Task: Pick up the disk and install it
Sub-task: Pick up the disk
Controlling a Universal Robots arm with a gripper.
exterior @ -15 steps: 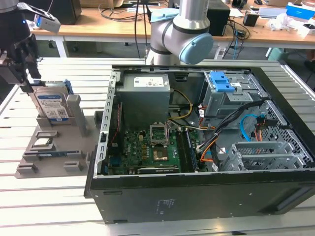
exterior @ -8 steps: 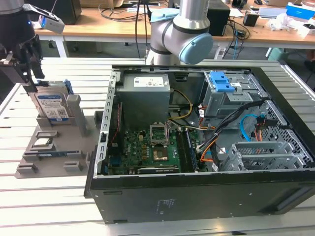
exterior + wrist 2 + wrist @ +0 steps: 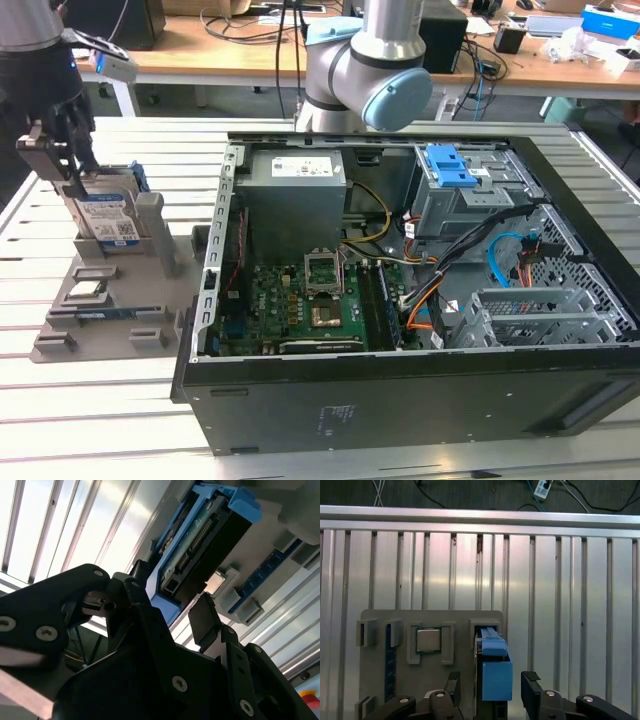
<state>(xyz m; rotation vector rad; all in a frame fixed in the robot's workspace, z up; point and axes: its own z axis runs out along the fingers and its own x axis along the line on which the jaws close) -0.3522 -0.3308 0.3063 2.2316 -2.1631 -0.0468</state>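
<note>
Straddling the disk (image 3: 108, 215), the fingers (image 3: 530, 681) of the gripper (image 3: 491, 677) stood spread, one on each side. The first wrist view showed a gap at both sides, and nothing was pinched. The disk stood upright on edge in a slot of the grey holder (image 3: 150, 230) on the table (image 3: 100, 420), at the exterior view's left, well apart from the case (image 3: 400, 400).

Hazards, as we judged them:
- Uneven closing. If one finger met the blue frame first, the disk could tilt in its slot and bind on lifting.
- Shallow grip. Fingers closing only near the top edge could let the disk slip or swing once clear of the slot.
- Holder drag. A disk jammed in its slot could pull the holder up with it and upset the other parts.

Containers:
- Holder: we found the disk in its upright slot. A square chip (image 3: 428, 640) lay flat in a pocket near it, and a blue strip (image 3: 390, 665) sat on edge in a narrow slot beyond the chip.
- Case: it lay open. Inside we saw a power supply (image 3: 295, 190), a board (image 3: 310, 290), a blue latch (image 3: 452, 165) on a grey cage, loose cables (image 3: 470, 245) and a second cage (image 3: 530, 315).
</note>
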